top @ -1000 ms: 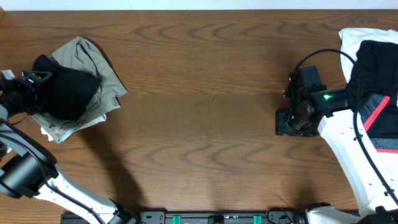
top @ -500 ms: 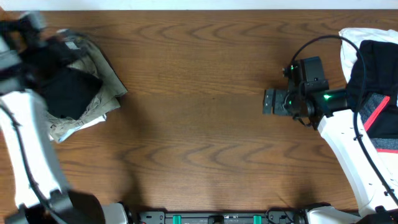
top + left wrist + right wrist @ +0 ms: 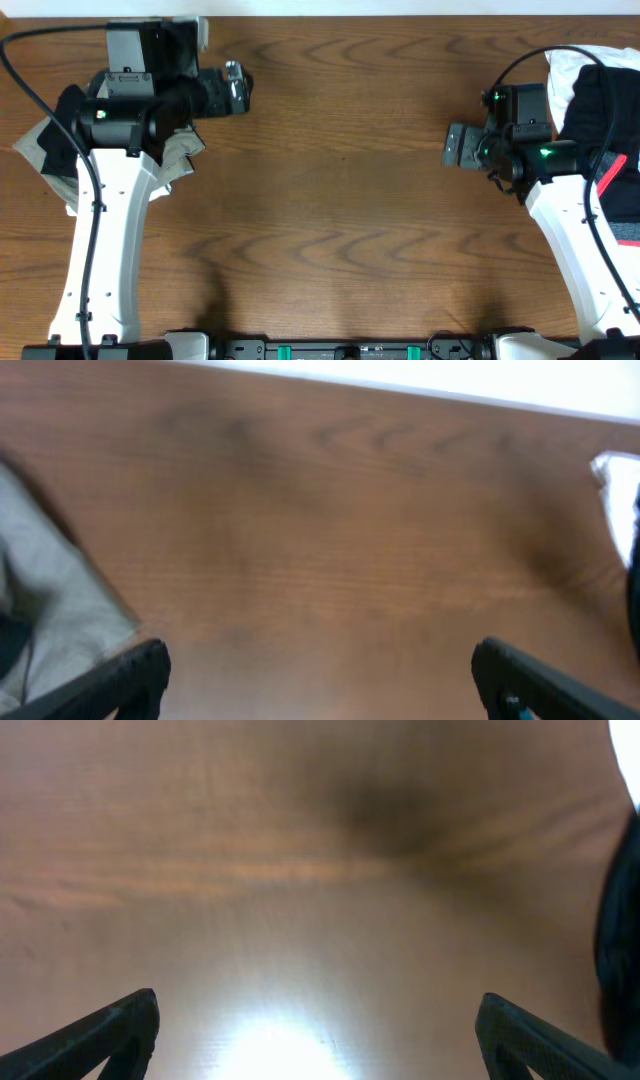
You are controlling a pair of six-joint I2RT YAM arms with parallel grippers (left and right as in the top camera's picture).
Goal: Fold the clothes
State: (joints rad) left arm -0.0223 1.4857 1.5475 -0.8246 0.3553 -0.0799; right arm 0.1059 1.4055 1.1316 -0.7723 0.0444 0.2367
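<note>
Overhead, left hand (image 3: 238, 90) wide and empty, right hand (image 3: 458, 147) wide and empty, clothes (image 3: 36, 150) heaped at both table (image 3: 340, 210) ends

top-down overhead; wrist views near table (image 3: 330, 530)

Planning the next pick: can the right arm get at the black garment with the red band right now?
Probably yes. The right tool is open and empty, and the black garment lies mostly exposed right beside that arm. The tool faces away from it, though, so it must swing round first.
</note>
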